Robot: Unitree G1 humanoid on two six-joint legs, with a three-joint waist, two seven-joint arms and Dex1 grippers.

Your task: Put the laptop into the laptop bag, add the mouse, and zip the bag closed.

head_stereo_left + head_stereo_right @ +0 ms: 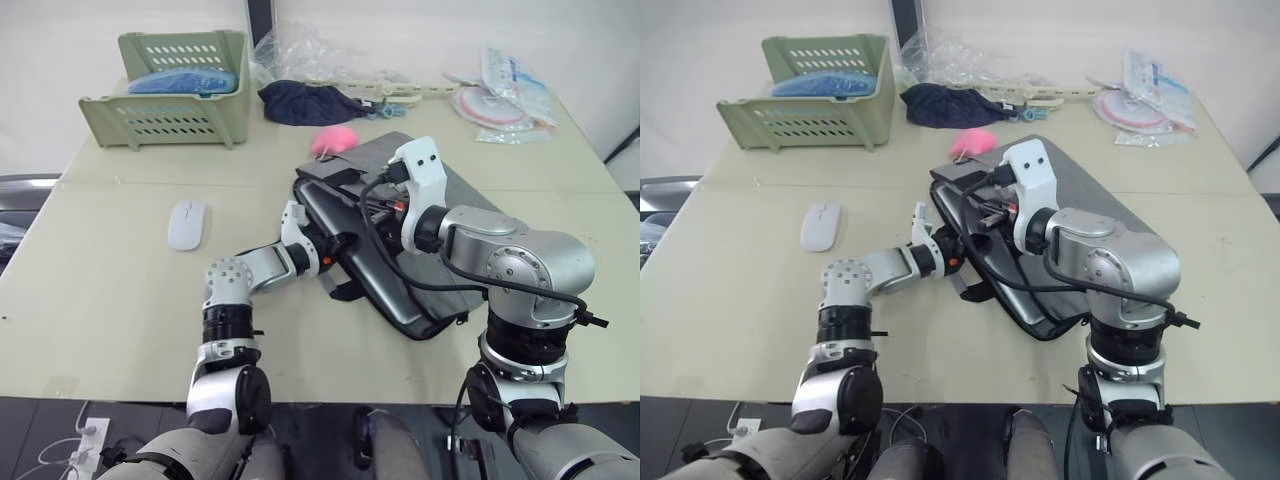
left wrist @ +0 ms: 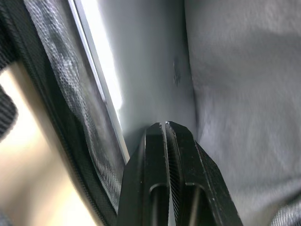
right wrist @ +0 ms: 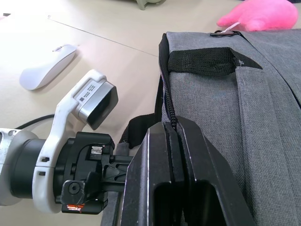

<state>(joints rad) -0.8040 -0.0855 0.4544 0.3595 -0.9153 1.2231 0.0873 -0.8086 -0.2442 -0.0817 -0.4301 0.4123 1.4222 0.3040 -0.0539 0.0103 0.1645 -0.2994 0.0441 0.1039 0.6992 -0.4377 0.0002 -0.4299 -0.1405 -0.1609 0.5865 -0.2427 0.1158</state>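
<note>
- Your left claw sits nearest, fingers pressed together with nothing between them, pushed inside the bag mouth alongside the laptop.
- Your right claw is clamped on the bag's black zipper edge, holding the upper flap at the opening.
- Laptop: it looks already seated in the bag, its silver edge showing just inside the black trim.
- Step in hand, as I judge it: finishing the laptop's insertion, mouse and zip still to do.
- Next move calls for drawing your left claw out of the opening and reaching left across the bench to the mouse, which lies well apart from the bag.
- Around: a pink fluffy thing touches the bag's far corner; a dark cloth, a green basket and plastic packets lie beyond.
- Nothing stands between your left claw and the mouse; the bag's strap by the opening could snag.
</note>
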